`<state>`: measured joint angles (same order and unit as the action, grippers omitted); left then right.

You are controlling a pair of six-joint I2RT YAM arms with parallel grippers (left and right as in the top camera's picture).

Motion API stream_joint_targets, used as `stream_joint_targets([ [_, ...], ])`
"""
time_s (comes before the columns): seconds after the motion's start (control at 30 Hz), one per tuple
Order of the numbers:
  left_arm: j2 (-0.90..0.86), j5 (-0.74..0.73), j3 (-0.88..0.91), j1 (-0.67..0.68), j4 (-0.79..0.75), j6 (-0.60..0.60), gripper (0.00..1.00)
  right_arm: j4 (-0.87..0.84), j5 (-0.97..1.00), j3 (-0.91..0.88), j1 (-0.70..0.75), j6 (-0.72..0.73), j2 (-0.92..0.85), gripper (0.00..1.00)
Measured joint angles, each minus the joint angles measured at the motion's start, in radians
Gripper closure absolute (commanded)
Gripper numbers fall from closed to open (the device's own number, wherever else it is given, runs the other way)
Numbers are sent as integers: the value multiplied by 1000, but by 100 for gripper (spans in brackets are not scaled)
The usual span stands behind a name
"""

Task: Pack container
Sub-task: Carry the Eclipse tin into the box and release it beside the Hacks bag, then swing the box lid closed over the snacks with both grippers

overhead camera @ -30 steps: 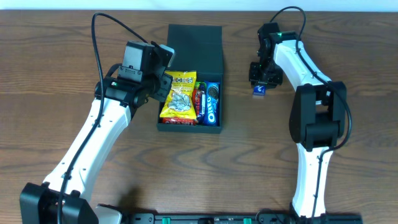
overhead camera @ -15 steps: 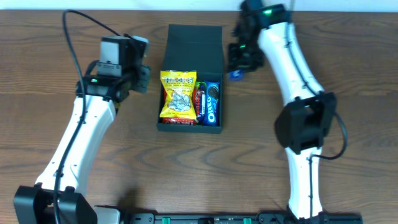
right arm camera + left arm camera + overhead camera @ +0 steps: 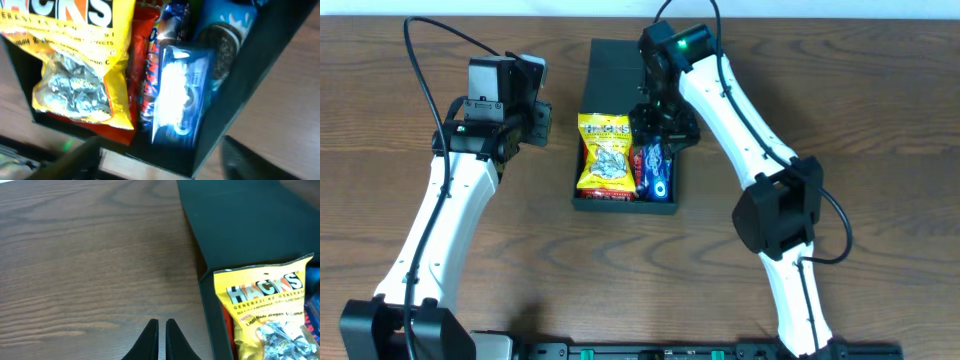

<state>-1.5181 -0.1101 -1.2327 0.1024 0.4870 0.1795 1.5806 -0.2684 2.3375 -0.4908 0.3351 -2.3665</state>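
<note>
Container sits mid-table, between the 2 arms, a dark teal box with the flap lid open and lying flat on the far side. We see 5 snack items packed in the tray part. The yellow HACKS packet fills the left half, label up. A red packet stands on edge just right of it, touching it, with a slim red-and-blue packet beside it. An Oreo pack lies along the right wall. A small blue-and-white packet lies on top of the Oreo pack, beside the red one; its print is too blurred to read.

Right gripper hangs directly over the right half of the tray, above the blue packet. In the right wrist view its 2 fingers are spread wide at either side of the frame and blurred. Nothing is between them, so we call it released, and the packet lies free in the box.

Left gripper is over bare table just left of the container, level with the lid hinge and apart from the box wall. Its fingertips are nearly touching, only a thin slit between them. We call it clenched on nothing.

Both arms reach in from the near edge of the table.
</note>
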Motion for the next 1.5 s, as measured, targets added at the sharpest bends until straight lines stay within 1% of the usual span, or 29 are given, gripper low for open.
stream_joint_targets([
  [0.07, -1, -33, 0, 0, -25, 0, 92, -3, 0, 0, -3, 0, 0, 13],
  [0.13, -8, -69, 0, 0, -52, -7, 94, -8, 0, 0, -1, 2, 0, 21],
  [0.17, -18, -91, 0, 0, -67, -16, 94, -11, 0, 0, 1, 5, 0, 30],
  [0.2, -41, -122, 0, 0, -87, -24, 94, -15, 0, 0, 6, 14, 0, 50],
  [0.23, -67, -147, 0, 0, -95, -29, 94, -19, -2, 0, 14, 7, 0, 65],
  [0.27, -93, -170, 0, 0, -106, -34, 94, -21, -4, 0, 21, 2, 0, 76],
  [0.3, -121, -194, 0, 0, -122, -41, 94, -22, -9, 0, 29, -11, 0, 87],
  [0.33, -152, -220, 0, 0, -140, -47, 94, -22, -14, 0, 35, -26, 0, 94],
  [0.37, -177, -241, 0, 0, -153, -51, 94, -22, -19, 0, 41, -45, 0, 99],
  [0.5, -254, -327, 2, 0, -205, -72, 94, -22, -38, 0, 42, -108, 0, 98],
  [0.63, -259, -392, 2, 5, -211, -79, 94, -33, -71, 0, 11, -163, 0, 98],
  [0.8, -259, -435, 2, 24, -203, -79, 94, -53, -96, -10, -49, -193, 0, 98],
  [1.07, -288, -452, 2, 36, -160, -79, 94, -68, -117, -37, -76, -203, 0, 98],
  [1.2, -328, -456, 2, 36, -158, -79, 94, -69, -118, -37, -76, -203, 0, 98],
  [1.5, -351, -459, 2, 39, -174, -79, 94, -92, -95, -37, -83, -189, 0, 98],
])
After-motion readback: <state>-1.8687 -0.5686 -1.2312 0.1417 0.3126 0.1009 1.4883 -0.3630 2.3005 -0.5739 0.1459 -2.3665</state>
